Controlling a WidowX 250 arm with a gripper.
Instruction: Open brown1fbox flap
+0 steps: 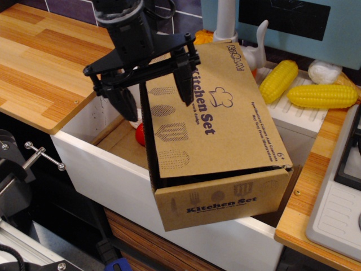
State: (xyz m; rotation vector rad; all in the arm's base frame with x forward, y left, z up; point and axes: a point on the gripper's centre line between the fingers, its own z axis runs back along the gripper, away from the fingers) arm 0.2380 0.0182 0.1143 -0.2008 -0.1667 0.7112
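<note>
Open gap along flap [217,116] front edge at 6 o'clock, above brown1fbox [225,203] front wall. Blocked at 12 by white faucet [227,20], at 2 by corn cobs [321,96]. Free room at 9 inside white sink [107,158].

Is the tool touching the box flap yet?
Cannot tell. In the only view, the open tool straddles the flap's left edge; one finger overlaps it, with no visible gap or contact.

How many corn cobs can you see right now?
2. One corn cob lies right of the brown1fbox on the white drainboard; the second corn cob lies just right of it. More could be hidden behind the box.
</note>
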